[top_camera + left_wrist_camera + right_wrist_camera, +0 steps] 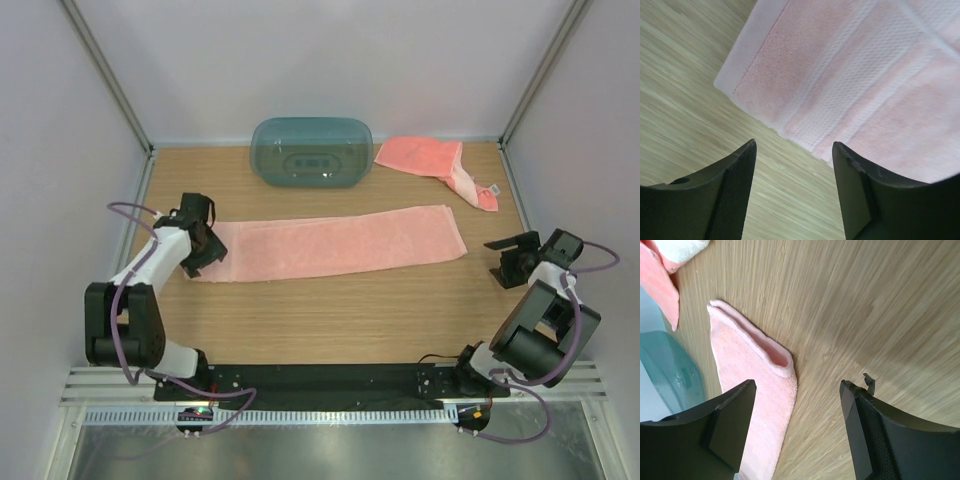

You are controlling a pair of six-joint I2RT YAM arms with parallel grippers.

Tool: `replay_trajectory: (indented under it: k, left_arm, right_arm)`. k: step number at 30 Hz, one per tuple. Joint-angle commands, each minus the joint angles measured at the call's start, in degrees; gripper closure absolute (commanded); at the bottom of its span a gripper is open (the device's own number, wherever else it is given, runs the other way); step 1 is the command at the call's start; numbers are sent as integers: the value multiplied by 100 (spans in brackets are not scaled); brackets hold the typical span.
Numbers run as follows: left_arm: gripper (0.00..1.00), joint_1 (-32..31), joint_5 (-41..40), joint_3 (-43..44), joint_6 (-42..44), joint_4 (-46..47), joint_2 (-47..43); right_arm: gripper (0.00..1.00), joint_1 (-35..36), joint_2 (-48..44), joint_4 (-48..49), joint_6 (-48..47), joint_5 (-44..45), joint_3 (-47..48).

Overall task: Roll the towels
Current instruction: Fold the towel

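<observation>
**Top view**
- Long towel (330, 245): salmon-pink terry, folded into a narrow strip. It lies flat across the middle of the tabletop (330, 320), running from 9 o'clock to 3 o'clock, with the right end slightly farther back.
- Second towel (425, 157): same pink, loosely crumpled, at 1 o'clock near the back edge. It has a pale end and a small white tag (491, 190) trailing toward 3 o'clock.
- Tub (312, 152): translucent teal oval at 12 o'clock, just beside the second towel and apart from the long towel.
- Left gripper (210, 243): at the 9 o'clock end of the long towel, over its edge.
- Right gripper (503, 260): at 3 o'clock, near the long towel's right end but apart from it.

**Left wrist view**
- Long towel: fills the 1 o'clock half of the view. Its white hem corner and a woven band (860, 95) are visible.
- Left gripper: jaws spread, nothing pinched. The towel's edge lies just beyond the fingertips, above bare tabletop.

**Right wrist view**
- Long towel: its end lies at 9 o'clock, with the doubled layers showing at the fold.
- Second towel: a corner shows at 11 o'clock.
- Right gripper: jaws spread wide and holding nothing, with part of the long towel and bare wood between them.
</observation>
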Motion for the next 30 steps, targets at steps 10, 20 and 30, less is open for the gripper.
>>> replay_trajectory:
  k: [10,20,30]
  left_arm:
    - [34,34,32,1924,1430,-1331,-742]
    - [33,26,-426,1282,1564,-987,-1235]
    - [34,26,-497,1247,1529,-1005,-1270]
  right_arm:
    - [20,1129,449,-133,-302,-60,193]
    - [21,1226,924,95,-398,423,263]
    - [44,1463,1187,632,-258,556,201]
